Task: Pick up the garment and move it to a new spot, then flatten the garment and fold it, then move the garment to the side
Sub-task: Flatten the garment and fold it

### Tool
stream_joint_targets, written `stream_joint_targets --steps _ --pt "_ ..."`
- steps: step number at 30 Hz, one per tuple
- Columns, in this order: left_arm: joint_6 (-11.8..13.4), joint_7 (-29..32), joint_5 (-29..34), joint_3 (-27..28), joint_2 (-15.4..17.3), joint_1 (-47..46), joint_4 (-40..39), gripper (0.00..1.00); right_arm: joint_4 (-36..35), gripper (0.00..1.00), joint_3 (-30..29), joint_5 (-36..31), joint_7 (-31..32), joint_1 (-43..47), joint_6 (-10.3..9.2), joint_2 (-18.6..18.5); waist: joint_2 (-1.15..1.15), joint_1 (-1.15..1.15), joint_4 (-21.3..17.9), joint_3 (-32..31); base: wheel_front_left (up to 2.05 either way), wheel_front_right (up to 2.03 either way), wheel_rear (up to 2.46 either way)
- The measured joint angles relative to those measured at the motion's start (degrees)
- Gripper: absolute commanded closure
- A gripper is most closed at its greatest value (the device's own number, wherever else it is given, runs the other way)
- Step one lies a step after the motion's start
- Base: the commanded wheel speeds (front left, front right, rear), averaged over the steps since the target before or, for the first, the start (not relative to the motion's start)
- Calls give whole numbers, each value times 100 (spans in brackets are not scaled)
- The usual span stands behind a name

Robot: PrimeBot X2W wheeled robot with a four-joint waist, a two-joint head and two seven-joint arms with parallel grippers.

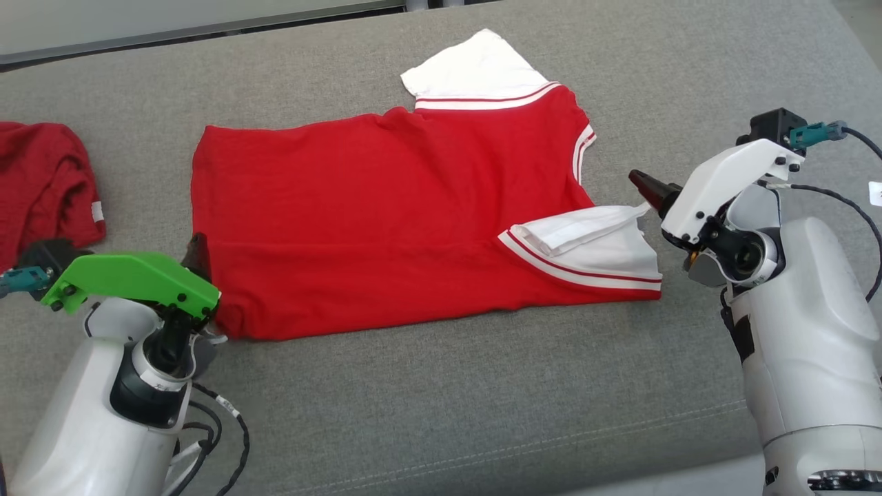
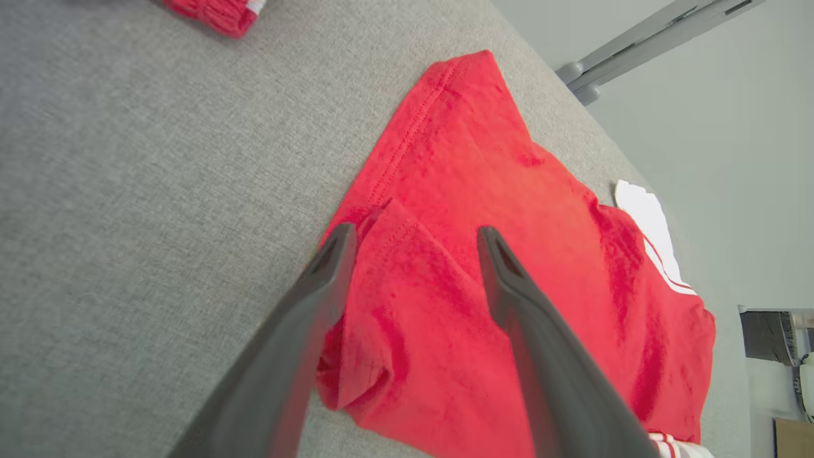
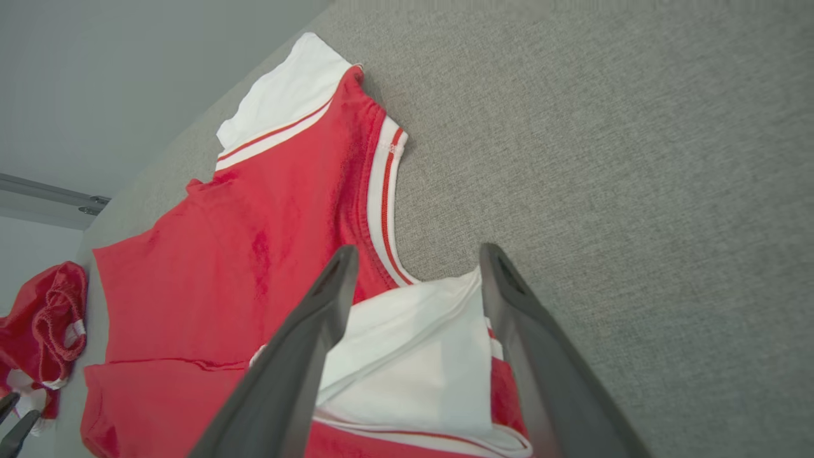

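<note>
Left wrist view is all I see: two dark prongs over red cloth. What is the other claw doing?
Observer: The right claw hangs open over the red short-sleeved fabric shirt's folded-back white sleeve.
Visitor: Gripping it?
Observer: No, its fingers stand apart, one either side of the sleeve.
Visitor: Has the shirt a neck hole?
Observer: Yes, a curved white neckline trim with a red stripe, flat on the grey woven cushion.

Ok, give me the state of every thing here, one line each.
red shirt: lying flat on the grey surface, near edge folded over, not held.
near sleeve: turned in over the shirt's body.
left gripper: open, over the shirt's hem corner.
right gripper: open, over the near sleeve.
other red garment: crumpled, at the far left.
</note>
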Motion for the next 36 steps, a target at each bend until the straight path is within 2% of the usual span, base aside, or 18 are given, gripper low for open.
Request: stream_joint_targets --steps 9,14,18,21,27,36 --pt "-438 -192 274 12 634 420 -797 0 -256 0 -133 23 -356 -71 0 -71 0 0 64 -151 0 0 0" --pt "-548 -378 465 41 1022 974 -1406 0 -733 0 112 123 -588 208 0 -294 0 0 69 -249 0 0 0" --pt "-568 -502 641 -80 1192 1567 -1846 0 -1232 0 358 237 -797 656 0 -498 0 0 74 -347 0 0 0" --pt "-568 -587 720 -241 1183 1936 -2011 0 -1557 0 485 374 -936 1035 0 -620 0 0 83 -424 0 0 0" --pt "-599 -713 764 -485 933 2170 -1945 0 -2015 0 611 516 -1101 1600 0 -673 0 0 92 -533 0 0 0" --pt "-809 -786 772 -825 379 1926 -976 0 -2495 0 744 563 -1444 2246 0 -542 0 0 -27 -559 0 0 0"
